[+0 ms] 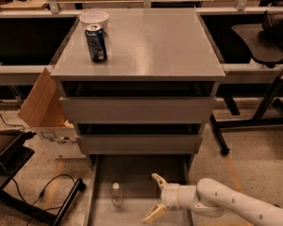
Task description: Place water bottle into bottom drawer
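Note:
The water bottle, small and clear with a white cap, stands upright inside the bottom drawer, which is pulled out at the foot of the grey cabinet. My gripper hangs over the drawer's middle, to the right of the bottle and apart from it. Its two pale fingers are spread wide with nothing between them. The white arm comes in from the lower right.
A dark blue soda can and a white bowl stand on the cabinet top at the back left. A cardboard box sits left of the cabinet. A black stand and cables lie on the floor at left. Desk legs stand at right.

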### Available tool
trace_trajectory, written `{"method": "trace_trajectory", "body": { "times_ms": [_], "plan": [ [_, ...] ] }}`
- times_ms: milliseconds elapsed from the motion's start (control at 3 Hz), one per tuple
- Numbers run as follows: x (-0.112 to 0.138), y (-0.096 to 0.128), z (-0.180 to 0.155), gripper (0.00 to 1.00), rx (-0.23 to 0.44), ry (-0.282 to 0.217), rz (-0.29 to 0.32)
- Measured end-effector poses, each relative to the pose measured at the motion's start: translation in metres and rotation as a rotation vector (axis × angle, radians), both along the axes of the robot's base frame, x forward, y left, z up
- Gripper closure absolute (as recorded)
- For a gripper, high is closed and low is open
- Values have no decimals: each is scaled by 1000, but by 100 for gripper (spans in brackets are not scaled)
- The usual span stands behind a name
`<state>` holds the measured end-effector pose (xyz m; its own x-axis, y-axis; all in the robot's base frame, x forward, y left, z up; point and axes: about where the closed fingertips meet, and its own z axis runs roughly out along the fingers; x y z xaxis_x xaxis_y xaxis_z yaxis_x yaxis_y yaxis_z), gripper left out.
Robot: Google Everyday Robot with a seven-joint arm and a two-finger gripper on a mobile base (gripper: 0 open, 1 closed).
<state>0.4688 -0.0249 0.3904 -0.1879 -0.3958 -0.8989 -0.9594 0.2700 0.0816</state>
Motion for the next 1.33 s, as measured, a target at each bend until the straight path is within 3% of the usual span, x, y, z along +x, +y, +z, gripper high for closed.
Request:
{"method": "trace_trajectory", "body": {
  "times_ms": [333,1000,1333],
  "plan": [
    [0,-8,8,0,-52,6,-25],
    [-32,-53,55,0,-300,116,-282],
    [-63,-66,78,0,-407,142,-369]
  ]
}}
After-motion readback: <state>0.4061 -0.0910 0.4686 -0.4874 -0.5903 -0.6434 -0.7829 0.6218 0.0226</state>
